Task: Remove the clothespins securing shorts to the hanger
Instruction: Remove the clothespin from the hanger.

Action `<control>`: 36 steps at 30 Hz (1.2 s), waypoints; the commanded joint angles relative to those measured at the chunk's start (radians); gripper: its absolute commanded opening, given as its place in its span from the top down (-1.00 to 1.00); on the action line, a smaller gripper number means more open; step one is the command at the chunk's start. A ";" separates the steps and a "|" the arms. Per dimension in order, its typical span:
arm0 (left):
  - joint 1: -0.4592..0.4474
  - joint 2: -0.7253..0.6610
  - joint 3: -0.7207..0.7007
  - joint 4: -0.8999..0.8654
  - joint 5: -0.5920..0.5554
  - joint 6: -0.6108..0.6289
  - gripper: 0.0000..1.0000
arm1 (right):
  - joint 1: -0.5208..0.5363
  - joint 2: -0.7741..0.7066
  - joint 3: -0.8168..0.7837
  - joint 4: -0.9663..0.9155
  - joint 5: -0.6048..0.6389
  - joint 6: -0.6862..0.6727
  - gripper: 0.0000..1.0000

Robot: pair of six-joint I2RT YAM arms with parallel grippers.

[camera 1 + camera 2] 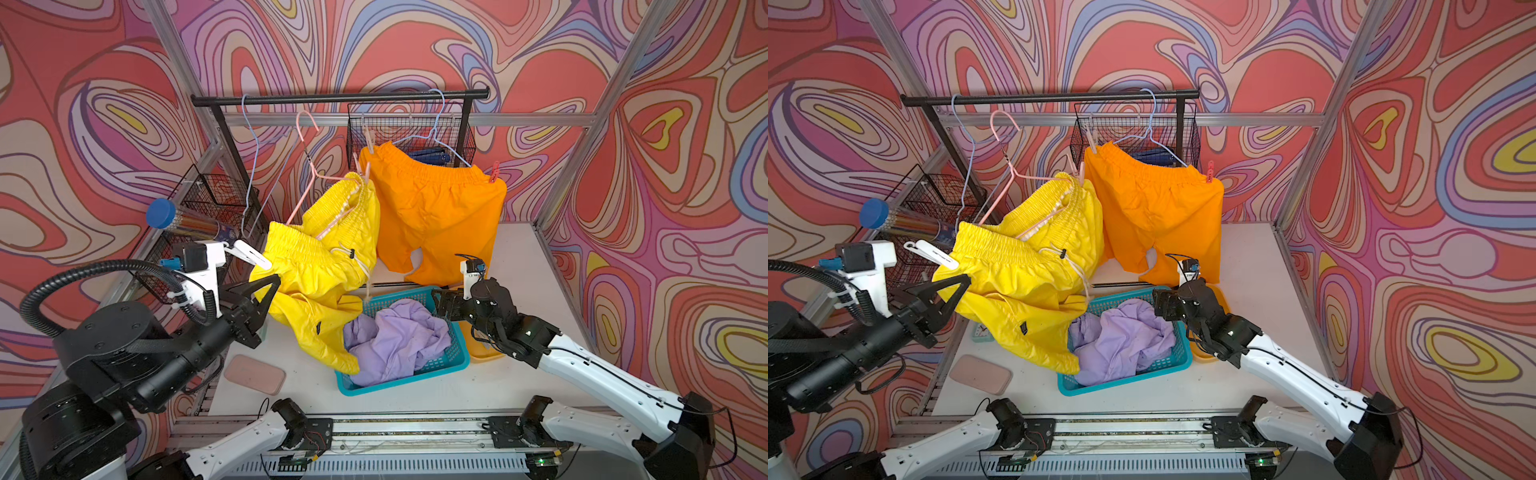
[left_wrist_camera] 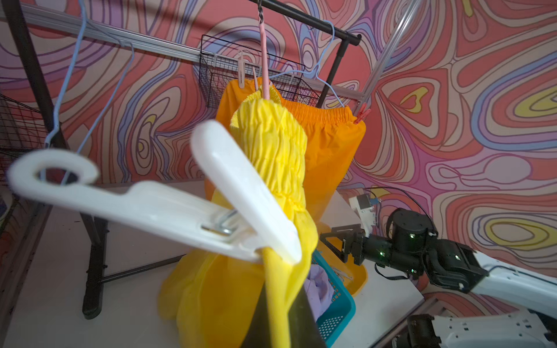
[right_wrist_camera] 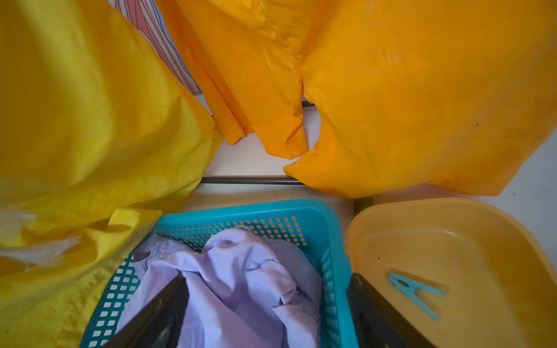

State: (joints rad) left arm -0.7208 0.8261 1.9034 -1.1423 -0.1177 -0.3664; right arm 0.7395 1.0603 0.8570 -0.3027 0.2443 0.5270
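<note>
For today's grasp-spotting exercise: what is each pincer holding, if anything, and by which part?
Left pincer: shut on the yellow shorts, pinching their side edge just below the white clothespin. Right pincer: open, holding nothing.

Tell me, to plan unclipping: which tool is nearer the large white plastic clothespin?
Left. Left tool grips yellow fabric shorts beside the white clothespin; right tool hovers by teal plastic basket.

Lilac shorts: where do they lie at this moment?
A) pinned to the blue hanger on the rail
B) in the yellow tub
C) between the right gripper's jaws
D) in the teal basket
D: the lilac shorts lie crumpled inside the teal basket on the table.
</note>
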 commanded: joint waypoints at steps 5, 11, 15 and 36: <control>-0.005 -0.058 -0.115 0.040 0.145 0.059 1.00 | 0.003 -0.059 0.060 -0.042 0.000 0.027 -0.68; -0.005 -0.058 -0.279 0.096 0.225 0.083 1.00 | 0.002 -0.131 0.099 -0.092 0.013 0.012 -0.65; -0.005 -0.069 -0.430 0.198 0.271 0.059 1.00 | 0.003 -0.144 0.143 -0.125 0.021 -0.012 -0.62; -0.004 -0.083 -0.977 0.645 0.515 -0.009 1.00 | 0.003 0.128 0.305 -0.029 -0.118 -0.131 -0.53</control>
State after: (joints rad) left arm -0.7208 0.7544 0.9562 -0.6151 0.3447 -0.3710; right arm 0.7395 1.1625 1.1267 -0.3618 0.1432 0.4255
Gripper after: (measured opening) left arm 0.074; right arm 0.772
